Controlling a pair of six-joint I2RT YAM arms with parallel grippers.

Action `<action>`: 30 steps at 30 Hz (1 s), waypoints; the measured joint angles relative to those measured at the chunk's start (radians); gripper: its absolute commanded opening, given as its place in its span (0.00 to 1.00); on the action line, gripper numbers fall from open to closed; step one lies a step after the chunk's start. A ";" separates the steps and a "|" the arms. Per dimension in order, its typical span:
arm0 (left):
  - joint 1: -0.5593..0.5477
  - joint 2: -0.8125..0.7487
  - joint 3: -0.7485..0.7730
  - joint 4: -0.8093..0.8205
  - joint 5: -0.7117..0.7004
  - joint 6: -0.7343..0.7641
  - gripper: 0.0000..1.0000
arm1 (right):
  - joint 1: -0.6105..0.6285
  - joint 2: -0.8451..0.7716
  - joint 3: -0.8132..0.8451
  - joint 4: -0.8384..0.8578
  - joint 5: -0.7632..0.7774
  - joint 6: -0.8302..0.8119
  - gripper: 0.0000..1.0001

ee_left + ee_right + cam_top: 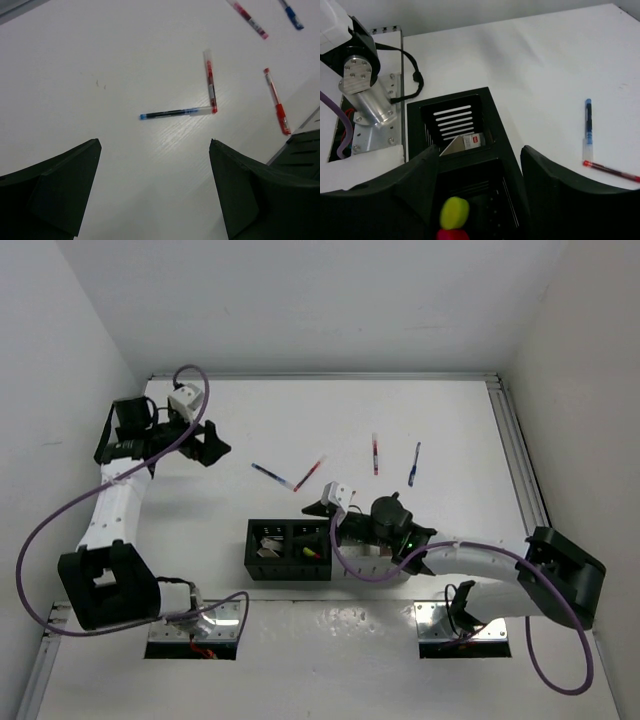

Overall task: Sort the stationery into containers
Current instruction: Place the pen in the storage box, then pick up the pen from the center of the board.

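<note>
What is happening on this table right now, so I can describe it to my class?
Two robot arms are sorting stationery into a row of bins. The right gripper hovers open over a black bin where a short yellow item and a pink-red one sit, not gripped. The bin beyond holds pale erasers. The left gripper is open and empty above a blue pen and a red pen lying loose on the table.

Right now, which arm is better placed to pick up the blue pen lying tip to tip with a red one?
Left. The left gripper is open and points at the blue pen just ahead, while the right gripper hangs over a black bin.
</note>
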State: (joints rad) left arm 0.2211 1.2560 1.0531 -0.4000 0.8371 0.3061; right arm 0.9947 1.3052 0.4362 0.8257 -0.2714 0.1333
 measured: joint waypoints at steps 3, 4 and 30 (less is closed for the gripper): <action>-0.026 0.071 0.066 -0.048 -0.033 0.089 0.96 | -0.016 -0.043 0.031 -0.079 0.014 -0.014 0.66; -0.035 0.090 0.079 -0.070 -0.045 0.137 0.96 | -0.027 -0.056 0.055 -0.111 0.021 -0.021 0.65; -0.459 0.989 0.881 -0.789 -0.370 1.186 0.62 | -0.811 -0.015 0.594 -1.164 0.021 0.187 0.54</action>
State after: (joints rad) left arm -0.2375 2.2448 1.9339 -1.1889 0.4667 1.4925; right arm 0.1833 1.2900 1.0298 -0.3382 -0.2504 0.3199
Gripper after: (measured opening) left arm 0.617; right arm 0.528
